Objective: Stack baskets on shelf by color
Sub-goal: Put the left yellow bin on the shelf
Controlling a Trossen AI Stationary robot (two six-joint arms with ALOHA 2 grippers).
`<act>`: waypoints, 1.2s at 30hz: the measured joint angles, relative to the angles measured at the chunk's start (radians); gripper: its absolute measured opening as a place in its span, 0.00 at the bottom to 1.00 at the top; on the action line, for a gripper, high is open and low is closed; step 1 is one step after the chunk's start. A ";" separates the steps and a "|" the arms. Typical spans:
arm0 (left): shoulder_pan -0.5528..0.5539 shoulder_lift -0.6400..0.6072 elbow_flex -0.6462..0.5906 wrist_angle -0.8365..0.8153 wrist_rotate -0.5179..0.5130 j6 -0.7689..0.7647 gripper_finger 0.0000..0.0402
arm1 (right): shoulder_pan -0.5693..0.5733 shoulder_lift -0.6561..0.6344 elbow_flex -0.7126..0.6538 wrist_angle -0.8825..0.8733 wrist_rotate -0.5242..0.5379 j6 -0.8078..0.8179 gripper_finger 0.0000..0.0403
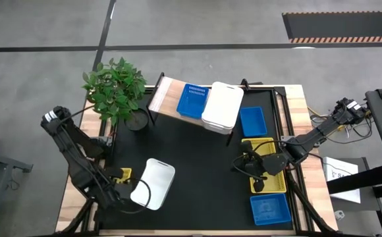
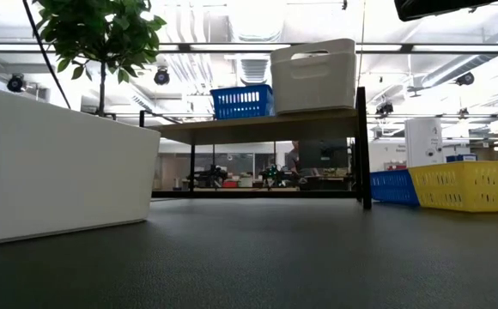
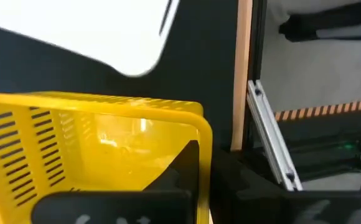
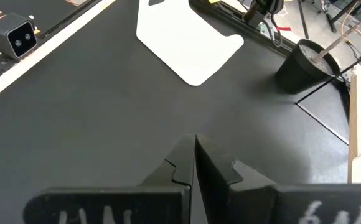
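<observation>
Yellow slotted plastic, light and stiff by its look, the basket at the table's near-left corner sits pinched at its thin rim in the left gripper, the sensible hold; right gripper hovers closed, empty.

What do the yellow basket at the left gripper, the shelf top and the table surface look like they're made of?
Yellow basket: likely moulded plastic, glossy, with slotted walls that catch light. Shelf top: light wood-grain board, possibly laminate, on thin dark legs, perhaps metal. Table surface: matte black with a fine texture, maybe rubber or vinyl matting; its rim looks like pale wood.
</observation>
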 joint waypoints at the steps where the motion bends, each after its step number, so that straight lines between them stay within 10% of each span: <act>1: 0.006 0.000 0.013 -0.003 -0.020 0.002 0.00 | 0.000 0.000 0.000 0.000 0.000 0.000 0.02; 7: 0.060 0.009 0.097 0.001 -0.201 0.081 0.00 | 0.000 0.000 0.000 -0.004 0.000 -0.014 0.02; 19: 0.289 0.141 0.267 -0.072 -0.652 0.773 0.00 | 0.000 0.000 0.000 -0.005 0.000 -0.019 0.02; 36: 0.817 0.119 0.260 -0.099 -0.643 1.234 0.00 | 0.000 0.000 0.000 -0.006 0.000 -0.019 0.02</act>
